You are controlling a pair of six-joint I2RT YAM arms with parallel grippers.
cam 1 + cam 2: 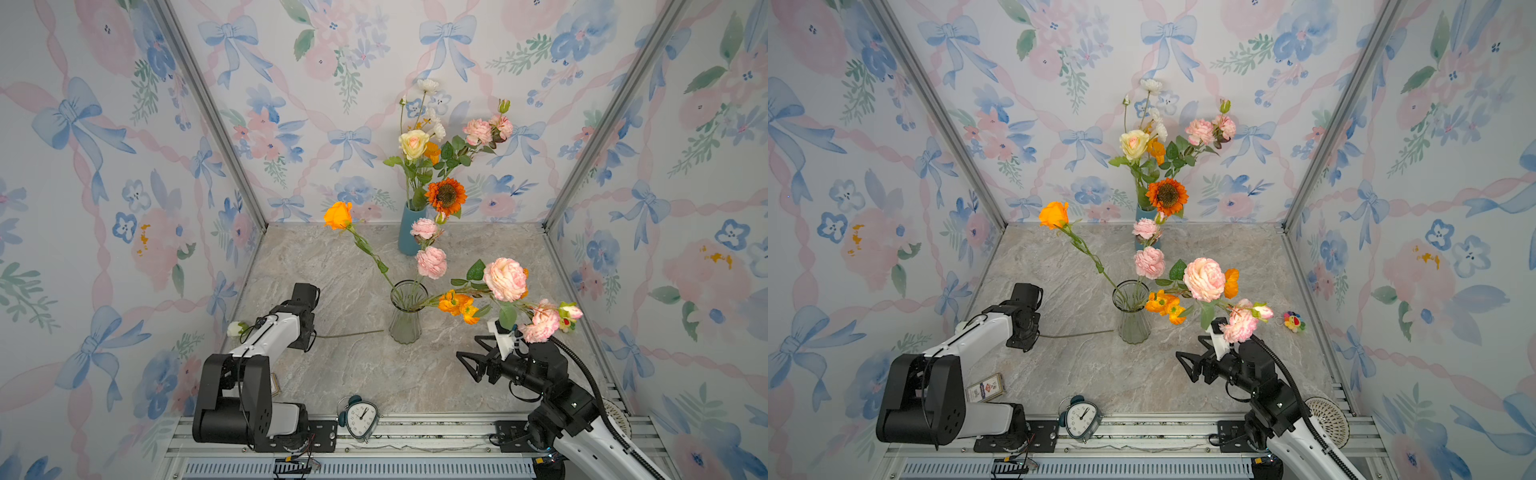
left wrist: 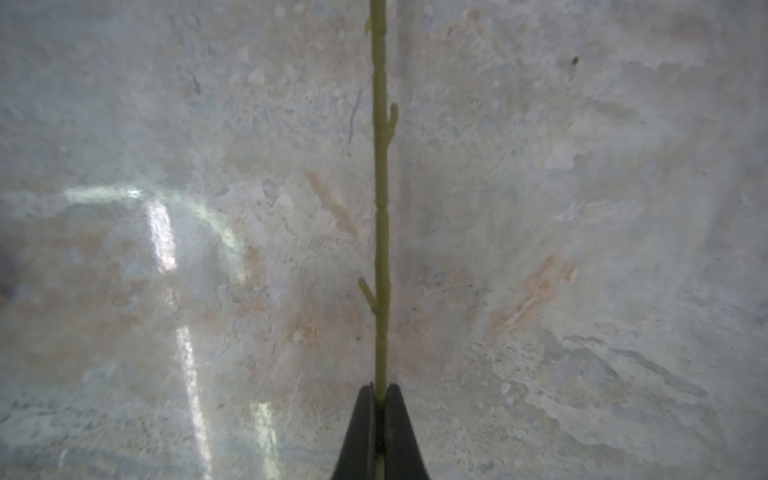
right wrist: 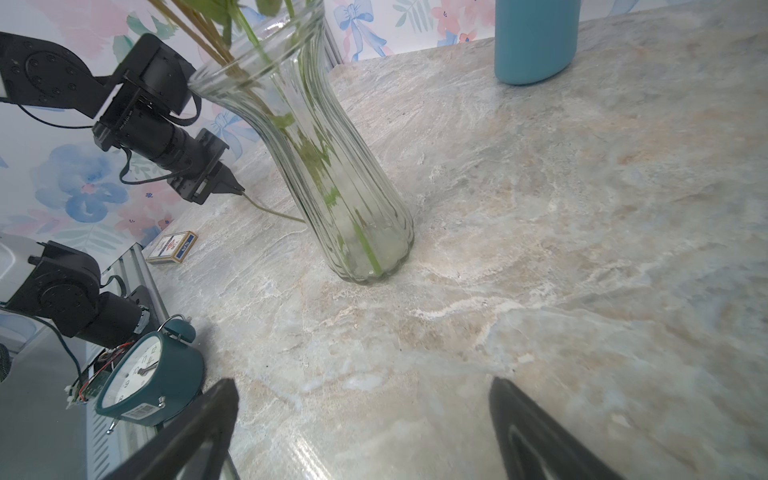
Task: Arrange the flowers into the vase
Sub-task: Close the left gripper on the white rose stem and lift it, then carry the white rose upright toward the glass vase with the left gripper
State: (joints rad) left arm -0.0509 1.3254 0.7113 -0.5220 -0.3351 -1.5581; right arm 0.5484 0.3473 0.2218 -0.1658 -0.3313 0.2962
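Left wrist view has the left gripper (image 2: 381,392) clenched on a thin green stem (image 2: 381,208), which runs straight out from between the pinched fingers over the marble table (image 2: 582,249). In both top views that stem lies flat on the table, with its free end just beside the left of the glass vase (image 1: 405,320), which stands near the table's middle. A white bloom (image 1: 235,328) shows just left of the left arm, but the arm hides whether it joins this stem. The glass vase holds an orange rose (image 1: 338,215) leaning far and left and pink carnations (image 1: 431,262) rising toward the far side. A big pink-and-cream rose (image 1: 505,279), orange poppies (image 1: 455,305) and pale pink blooms (image 1: 542,326) droop from it to the right. A blue vase (image 1: 407,239) stands at the far edge with a cream rose (image 1: 413,143), a sunflower (image 1: 445,196), ruffled pink blooms (image 1: 484,129) and a white daisy (image 1: 428,85). The right gripper (image 3: 363,384) is released and empty, its fingers spread wide over the table to the near right of the glass vase. An alarm clock (image 1: 360,417) sits at the near edge, a card box (image 1: 986,387) lies by the left arm, and a small plush toy (image 1: 1293,321) lies at the right.
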